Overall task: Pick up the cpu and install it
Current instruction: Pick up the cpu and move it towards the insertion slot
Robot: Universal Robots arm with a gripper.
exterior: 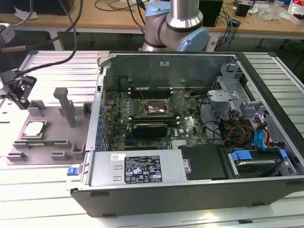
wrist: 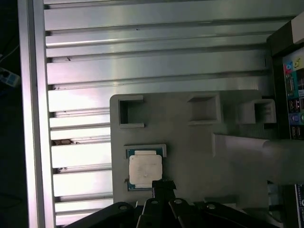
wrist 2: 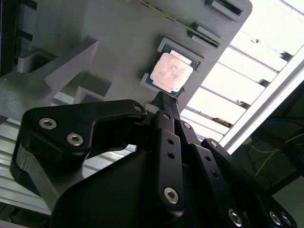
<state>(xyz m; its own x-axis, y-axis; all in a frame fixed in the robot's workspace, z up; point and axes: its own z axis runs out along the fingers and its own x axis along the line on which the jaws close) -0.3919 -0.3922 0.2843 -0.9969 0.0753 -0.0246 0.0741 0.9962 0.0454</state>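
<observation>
The jaws are drawn together on nothing, their tips near the cpu (wrist 2: 172,72) but apart from it; the cpu lies flat in a recess of the grey tray (wrist: 190,142); beside the tray, on the bench (exterior: 47,66), stands the open computer case (exterior: 142,190).

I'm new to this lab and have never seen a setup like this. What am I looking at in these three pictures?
It is one robot arm with a black hand at its end. The exterior view comes from a camera off the arm; both wrist views come from cameras riding near the hand. On the ribbed metal table stand an open computer case and, to the exterior view's left, a grey tray. The cpu, a small silvery square, sits in a tray pocket. The hand hangs over the tray near it, shut and holding nothing.
</observation>
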